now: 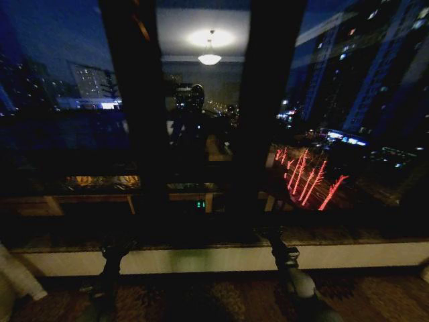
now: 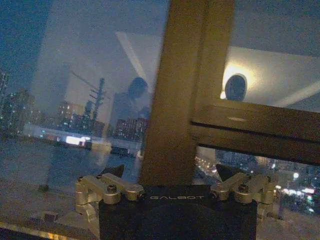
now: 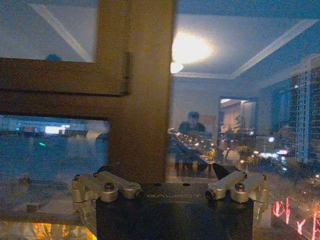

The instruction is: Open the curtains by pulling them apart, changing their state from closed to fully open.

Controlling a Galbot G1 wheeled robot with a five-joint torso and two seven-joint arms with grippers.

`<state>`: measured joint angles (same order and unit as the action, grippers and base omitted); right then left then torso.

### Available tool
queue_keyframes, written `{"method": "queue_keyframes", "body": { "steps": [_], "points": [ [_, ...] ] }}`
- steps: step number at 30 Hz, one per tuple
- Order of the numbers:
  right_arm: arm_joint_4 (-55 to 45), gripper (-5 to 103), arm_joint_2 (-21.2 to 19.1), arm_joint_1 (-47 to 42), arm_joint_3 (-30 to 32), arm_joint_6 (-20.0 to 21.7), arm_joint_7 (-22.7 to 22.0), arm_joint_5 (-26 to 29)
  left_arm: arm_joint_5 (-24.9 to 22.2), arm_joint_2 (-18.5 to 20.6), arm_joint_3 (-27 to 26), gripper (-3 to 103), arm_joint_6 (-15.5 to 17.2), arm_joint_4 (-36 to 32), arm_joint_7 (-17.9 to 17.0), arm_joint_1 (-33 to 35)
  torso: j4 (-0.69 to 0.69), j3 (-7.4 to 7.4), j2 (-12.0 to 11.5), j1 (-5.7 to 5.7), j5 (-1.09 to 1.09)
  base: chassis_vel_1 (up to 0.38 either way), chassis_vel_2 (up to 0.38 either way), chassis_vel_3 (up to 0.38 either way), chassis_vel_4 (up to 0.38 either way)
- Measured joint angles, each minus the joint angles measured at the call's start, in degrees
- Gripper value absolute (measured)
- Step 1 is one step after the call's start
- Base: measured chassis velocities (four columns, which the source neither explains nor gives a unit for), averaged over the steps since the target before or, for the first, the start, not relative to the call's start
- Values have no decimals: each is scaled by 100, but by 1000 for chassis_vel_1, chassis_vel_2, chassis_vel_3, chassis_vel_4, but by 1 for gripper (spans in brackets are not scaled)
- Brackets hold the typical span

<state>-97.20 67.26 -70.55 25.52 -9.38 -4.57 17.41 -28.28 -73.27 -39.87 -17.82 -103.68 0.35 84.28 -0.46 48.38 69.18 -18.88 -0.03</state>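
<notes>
Both jaws spread, empty: left gripper [image 2: 170, 176] and right gripper [image 3: 167, 175] face bare window glass [image 1: 348, 100]. Curtains: a pale sliver [image 1: 17, 275] at my far left, I think. Risk: fingers striking the window frame [image 2: 182, 95] if I advance.
</notes>
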Motion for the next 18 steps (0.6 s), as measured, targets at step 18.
{"method": "queue_keyframes", "body": {
  "steps": [18],
  "points": [
    [0, 100, 2, 0, -2, 0, 0, 0, 0, 2, -5, 100, 0, 0, -2, 0, 3, 0, 0, 0, 1, -99, -102, 99, 101]
  ]
}}
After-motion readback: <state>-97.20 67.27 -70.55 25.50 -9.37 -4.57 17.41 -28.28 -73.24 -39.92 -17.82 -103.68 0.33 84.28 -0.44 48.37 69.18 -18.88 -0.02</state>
